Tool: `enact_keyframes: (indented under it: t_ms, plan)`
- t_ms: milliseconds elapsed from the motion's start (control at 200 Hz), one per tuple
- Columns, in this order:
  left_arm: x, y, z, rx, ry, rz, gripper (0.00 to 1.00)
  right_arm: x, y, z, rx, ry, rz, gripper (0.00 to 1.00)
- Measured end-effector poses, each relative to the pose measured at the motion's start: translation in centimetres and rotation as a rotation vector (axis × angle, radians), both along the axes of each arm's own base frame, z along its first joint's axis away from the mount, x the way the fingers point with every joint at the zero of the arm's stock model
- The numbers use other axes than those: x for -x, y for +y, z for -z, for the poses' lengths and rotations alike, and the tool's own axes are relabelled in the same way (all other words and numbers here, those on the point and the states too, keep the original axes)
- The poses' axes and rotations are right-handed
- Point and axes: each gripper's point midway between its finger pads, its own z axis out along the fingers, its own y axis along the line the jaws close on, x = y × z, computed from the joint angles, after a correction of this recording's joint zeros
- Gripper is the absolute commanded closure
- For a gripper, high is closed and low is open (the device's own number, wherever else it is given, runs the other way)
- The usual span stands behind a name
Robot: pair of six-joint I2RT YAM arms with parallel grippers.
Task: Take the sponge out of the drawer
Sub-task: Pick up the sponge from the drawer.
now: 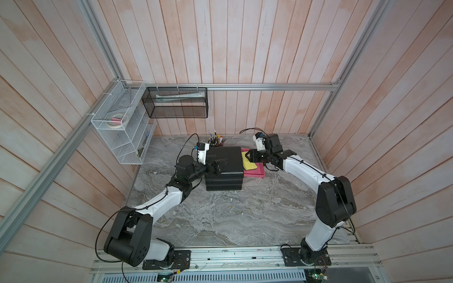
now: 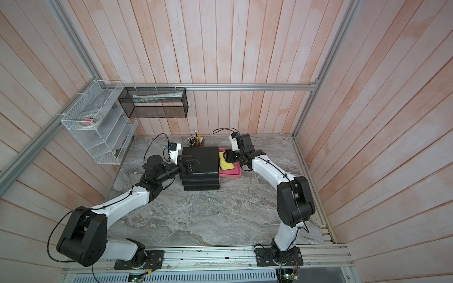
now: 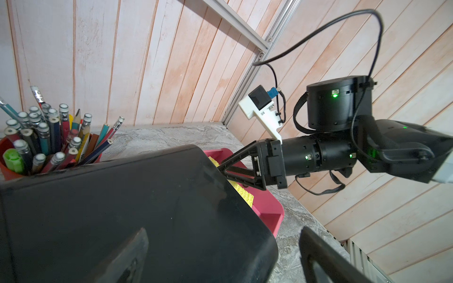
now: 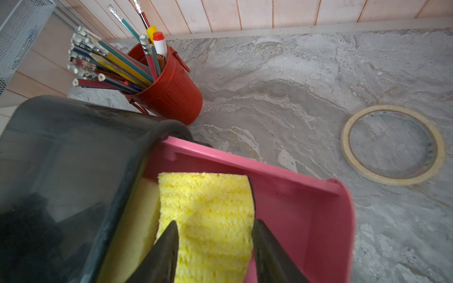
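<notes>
A black drawer unit [image 1: 224, 169] [image 2: 203, 171] stands at the back middle of the marble table. Its pink drawer [image 1: 255, 174] [image 2: 231, 174] [image 4: 306, 208] [image 3: 267, 210] is pulled out to the right. The yellow sponge [image 1: 249, 164] [image 2: 226, 165] [image 4: 208, 196] [image 3: 242, 194] lies tilted inside the drawer. My right gripper [image 1: 248, 158] [image 2: 226, 156] [image 4: 215, 223] is part open at the sponge, one finger at each side. My left gripper [image 1: 219, 166] [image 2: 191, 166] [image 3: 224, 254] hangs open over the unit's top, holding nothing.
A red cup of pencils [image 1: 217, 141] [image 2: 196, 141] [image 4: 169, 95] [image 3: 14, 166] stands just behind the unit. A tape ring [image 4: 392, 180] lies flat on the table beyond the drawer. A white wire basket [image 1: 117, 122] and a black mesh basket [image 1: 176, 103] hang on the walls.
</notes>
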Motion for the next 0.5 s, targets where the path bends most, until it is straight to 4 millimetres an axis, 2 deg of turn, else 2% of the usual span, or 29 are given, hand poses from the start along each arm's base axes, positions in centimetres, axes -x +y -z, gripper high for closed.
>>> enact_keyframes:
  t_ms: [370, 415, 500]
  plan:
    - [0.01, 0.0, -0.06, 0.001, -0.003, 0.0, 0.02, -0.08, 0.45, 0.2, -0.001, 0.014, -0.009, 0.44]
    - [0.0, 0.0, -0.04, 0.001, -0.003, 0.0, 0.02, -0.07, 0.47, 0.21, -0.001, 0.014, -0.009, 0.46]
    - [0.0, 0.0, -0.04, 0.001, -0.002, 0.0, 0.02, -0.14, 0.52, 0.37, 0.002, 0.018, -0.011, 0.59]
